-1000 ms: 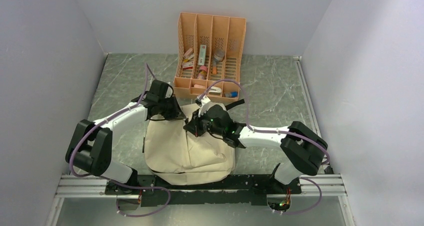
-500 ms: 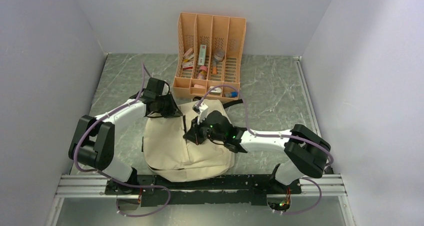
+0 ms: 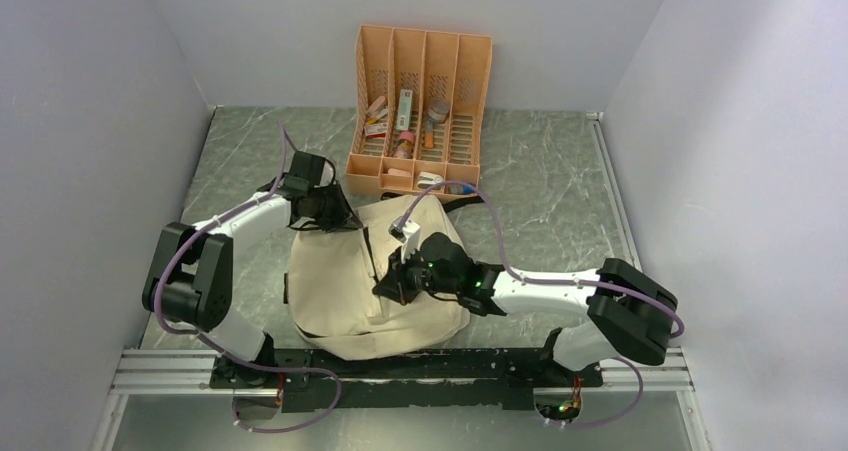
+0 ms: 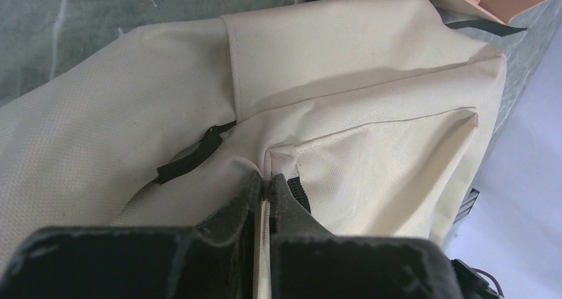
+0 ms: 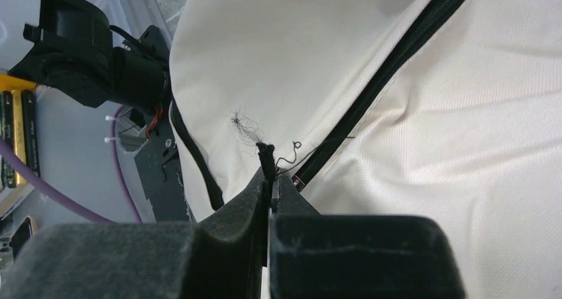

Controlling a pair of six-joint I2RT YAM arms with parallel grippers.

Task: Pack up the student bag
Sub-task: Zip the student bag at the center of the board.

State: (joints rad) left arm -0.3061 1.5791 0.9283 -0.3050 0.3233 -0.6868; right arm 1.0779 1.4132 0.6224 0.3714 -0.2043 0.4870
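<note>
The cream-beige student bag (image 3: 345,286) lies on the table between my arms. My left gripper (image 3: 345,219) is at the far end of its zipper, shut on a pinch of the bag's fabric (image 4: 265,173) beside the black zipper trim. My right gripper (image 3: 390,286) is over the bag's middle, shut on the black zipper pull cord (image 5: 267,154), which sticks up frayed between the fingers. The opened black zipper line (image 5: 391,67) runs away up and right from the pull in the right wrist view.
The orange slotted desk organiser (image 3: 420,111) stands right behind the bag and holds several small items. Grey walls close in the left, back and right. The aluminium rail (image 3: 400,369) with the arm bases runs along the near edge.
My right gripper has slid toward the near edge along the bag with the zipper pull in it. My left gripper has shifted slightly left and back, still holding the bag's fabric at the zipper's far end.
</note>
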